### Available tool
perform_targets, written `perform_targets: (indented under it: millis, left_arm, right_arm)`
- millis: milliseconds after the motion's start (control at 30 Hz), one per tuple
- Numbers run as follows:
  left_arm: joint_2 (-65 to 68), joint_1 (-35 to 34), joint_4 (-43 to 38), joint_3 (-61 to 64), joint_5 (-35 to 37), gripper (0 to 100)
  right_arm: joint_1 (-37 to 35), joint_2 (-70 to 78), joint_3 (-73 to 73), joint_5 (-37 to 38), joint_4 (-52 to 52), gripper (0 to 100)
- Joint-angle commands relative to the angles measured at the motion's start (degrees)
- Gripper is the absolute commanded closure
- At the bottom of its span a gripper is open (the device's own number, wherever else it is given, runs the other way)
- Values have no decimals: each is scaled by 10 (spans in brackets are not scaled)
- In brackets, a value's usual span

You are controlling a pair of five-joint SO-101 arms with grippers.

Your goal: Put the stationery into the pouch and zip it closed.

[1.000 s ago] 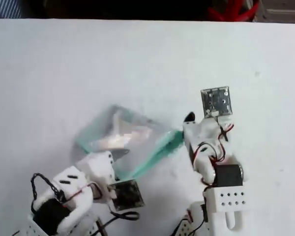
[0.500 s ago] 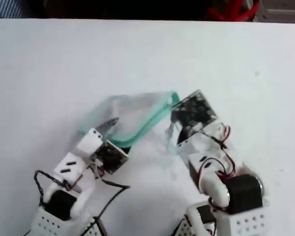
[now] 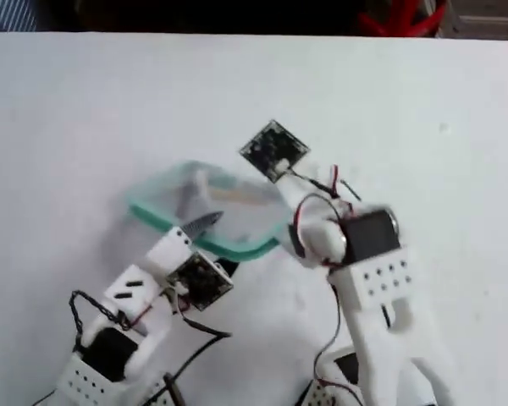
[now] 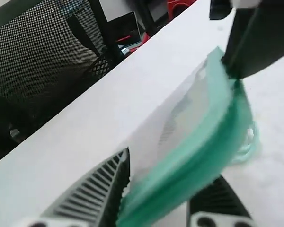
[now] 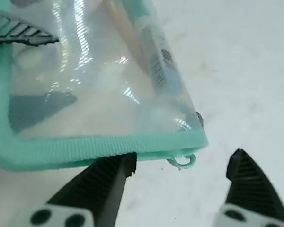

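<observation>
Inside the clear pouch point(image 3: 212, 203) lie the pens point(image 5: 151, 52), so the loading looks done. What seems left is the zip: its teal band reads as joined along the visible stretch, though I cannot tell whether it is fully shut. At the left, the left gripper point(image 4: 156, 198) is open around that teal edge. At the right, the right gripper point(image 5: 183, 157) stands released, with the zip pull point(image 5: 182, 163) between its fingers, untouched.
</observation>
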Motion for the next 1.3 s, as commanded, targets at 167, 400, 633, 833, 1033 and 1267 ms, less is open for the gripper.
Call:
perform_targets:
  millis: [167, 400, 633, 833, 1033, 1267]
  left_arm:
    - [-8, 5, -4, -11, 7, 812]
    - [-9, 7, 14, -11, 7, 812]
    - [-9, -4, 98, -81, 7, 812]
    - [-9, -160, 120, -166, 47, 815]
    - [-9, -307, 137, -194, 146, 813]
    - [-7, -370, 134, -106, 164, 815]
  right_arm:
    - [94, 201, -37, 9, -171, 680]
    - [187, 410, -189, -33, -239, 680]
    - [248, 450, -274, -89, -189, 680]
    - [220, 387, -273, -93, -84, 680]
    - [162, 400, -231, -185, -103, 680]
    - [172, 503, -212, -190, -204, 680]
